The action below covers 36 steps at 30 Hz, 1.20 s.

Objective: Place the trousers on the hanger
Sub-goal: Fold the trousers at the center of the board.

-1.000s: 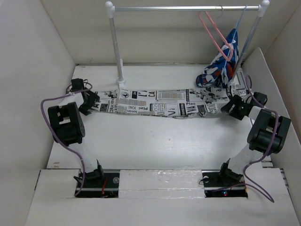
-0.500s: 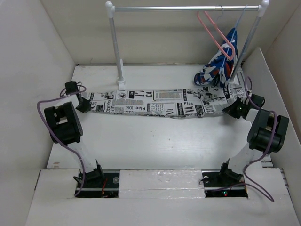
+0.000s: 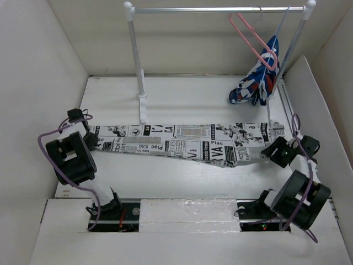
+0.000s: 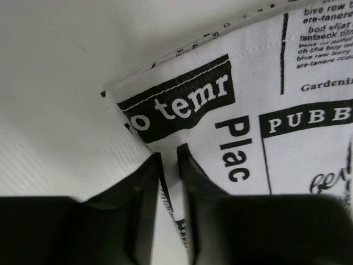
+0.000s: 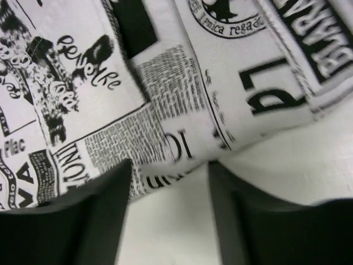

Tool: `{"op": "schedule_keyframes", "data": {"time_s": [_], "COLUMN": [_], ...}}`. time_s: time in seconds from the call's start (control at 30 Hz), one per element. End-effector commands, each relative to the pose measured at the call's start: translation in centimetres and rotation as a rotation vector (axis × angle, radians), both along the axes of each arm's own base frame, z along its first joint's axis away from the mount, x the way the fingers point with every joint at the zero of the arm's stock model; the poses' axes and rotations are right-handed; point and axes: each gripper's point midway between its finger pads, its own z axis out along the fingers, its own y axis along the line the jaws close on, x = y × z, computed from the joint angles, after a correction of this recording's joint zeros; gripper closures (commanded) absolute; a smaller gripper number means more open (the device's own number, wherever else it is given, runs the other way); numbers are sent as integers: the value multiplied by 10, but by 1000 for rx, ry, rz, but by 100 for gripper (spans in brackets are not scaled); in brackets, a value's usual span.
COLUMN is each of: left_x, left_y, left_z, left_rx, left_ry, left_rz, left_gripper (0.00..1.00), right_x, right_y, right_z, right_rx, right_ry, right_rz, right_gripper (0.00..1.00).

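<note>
Both arms have drawn the trousers (image 3: 187, 142) nearer their bases, away from the rack (image 3: 138, 61), since a second ago. The left gripper (image 4: 169, 165) pinches one end with jaws pressed onto the cloth; the right gripper (image 5: 168, 182) is open at the other end with wider-set fingers. The hanger (image 3: 253, 38) hangs on the rack's rail, beside the blue patterned garment (image 3: 256, 77)

**Both arms spread wide, each gripper at one end of the trousers**

The left gripper (image 3: 91, 139) sits at the left end of the trousers (image 3: 182, 142), its fingers (image 4: 144, 190) pinched nearly together on a fold of the cloth. The right gripper (image 3: 270, 152) is at the right end of the trousers, fingers (image 5: 105, 210) set apart with the fabric edge lying between them.
</note>
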Motion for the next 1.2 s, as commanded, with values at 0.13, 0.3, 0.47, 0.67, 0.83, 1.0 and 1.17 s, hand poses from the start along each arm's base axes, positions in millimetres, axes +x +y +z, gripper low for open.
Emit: {"op": "schedule_keyframes", "data": {"time_s": [0.13,0.3,0.47,0.67,0.83,1.0,1.17], "left_x": [-15,6,19,13,8,-21,-37], "left_y": [-21,-53,-111,-177,-262,-355,-386], "left_z": [17,49,73,82,94,91,58], "left_rx": [-94,-63,-13,-51,-78,-57,-49], "left_ry": [-56,-141,-255,-359,-427,-380,-295], "left_rz": [10,-107,-321,-516,-765,-1037,-1133], "left_gripper": [32,31,32,38,57,93,100], "right_x": [-14,-14,20,29,29,12,8], "right_y": [-32,-73,-72,-63,-61,-53,-8], "right_z": [34,20,-15,-36,8,122,197], "right_rx": [-139,-97,97,166,99,-183,-289], "right_ry": [0,2,-52,-77,-163,-255,-364], "right_rz": [-19,-158,-181,-199,-173,-75,59], "right_gripper": [14,10,7,20,100,100,100]}}
